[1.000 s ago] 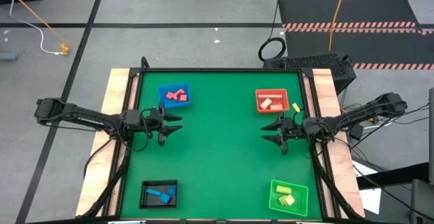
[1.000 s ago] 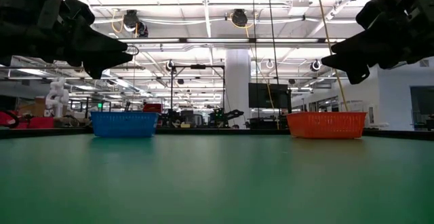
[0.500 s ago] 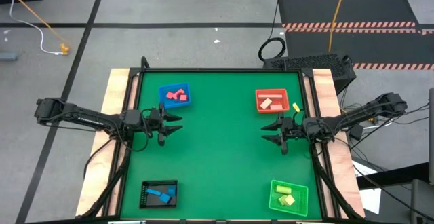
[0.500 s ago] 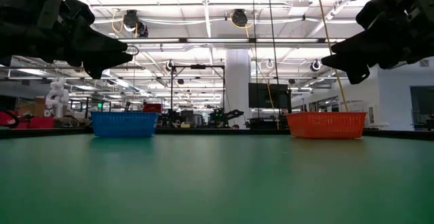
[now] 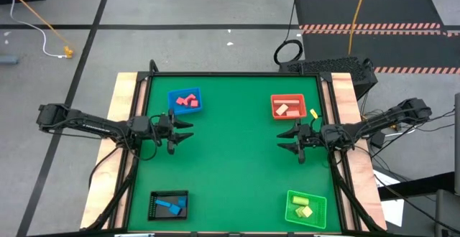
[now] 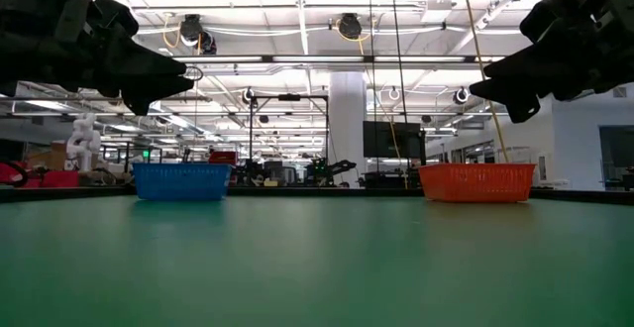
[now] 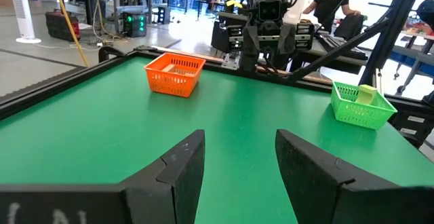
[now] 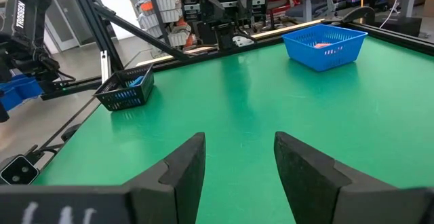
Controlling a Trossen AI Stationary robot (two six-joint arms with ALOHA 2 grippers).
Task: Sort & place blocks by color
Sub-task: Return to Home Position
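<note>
While left pincer [image 5: 188,131] and right pincer [image 5: 282,141] gape, pink-red blocks [image 5: 187,100] jumbled

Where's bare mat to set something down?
The middle of the green mat is bare, between the open left pincer and right pincer. Strips between blue basket and red basket, black basket and green basket, are free. Crowding: only the four corners.

overhead view straight down, low view level, wrist views inward across the same table [image 5: 230,158]
</note>
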